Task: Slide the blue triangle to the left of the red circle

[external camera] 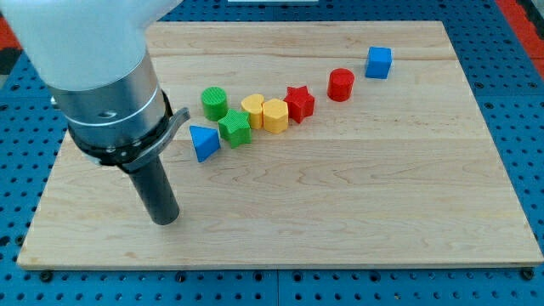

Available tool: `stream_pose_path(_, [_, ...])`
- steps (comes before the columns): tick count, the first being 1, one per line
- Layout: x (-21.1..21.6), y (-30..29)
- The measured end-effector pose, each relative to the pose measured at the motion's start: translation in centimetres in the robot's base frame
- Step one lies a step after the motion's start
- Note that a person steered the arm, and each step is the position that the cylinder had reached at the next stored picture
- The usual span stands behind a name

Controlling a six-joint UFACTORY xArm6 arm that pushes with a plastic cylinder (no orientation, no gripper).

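The blue triangle (pixel 203 142) lies left of the board's middle, touching or almost touching the green star (pixel 235 128). The red circle (pixel 341 84) stands far to its upper right, near the blue cube (pixel 379 62). My tip (pixel 165 218) rests on the board below and to the left of the blue triangle, apart from it. The arm's body hides the board's upper left.
A row of blocks runs between triangle and red circle: green circle (pixel 214 103), green star, yellow heart (pixel 252 110), yellow hexagon (pixel 274 116), red star (pixel 298 103). The wooden board (pixel 357 204) ends at the blue perforated table (pixel 518 110).
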State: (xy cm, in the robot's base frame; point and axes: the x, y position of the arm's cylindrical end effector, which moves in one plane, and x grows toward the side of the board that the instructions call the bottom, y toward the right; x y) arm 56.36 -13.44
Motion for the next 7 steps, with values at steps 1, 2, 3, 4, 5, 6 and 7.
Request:
stream_pose_path(1, [-0.5,-2.1])
stream_pose_path(2, [-5.0,-8.8])
stream_pose_path(3, [-8.7,-7.4])
stream_pose_path(4, [-8.9,-2.9])
stream_pose_path(5, [-12.4,-1.7])
stream_pose_path(6, [-11.5,2.2])
stream_pose_path(7, [-9.4,8.3])
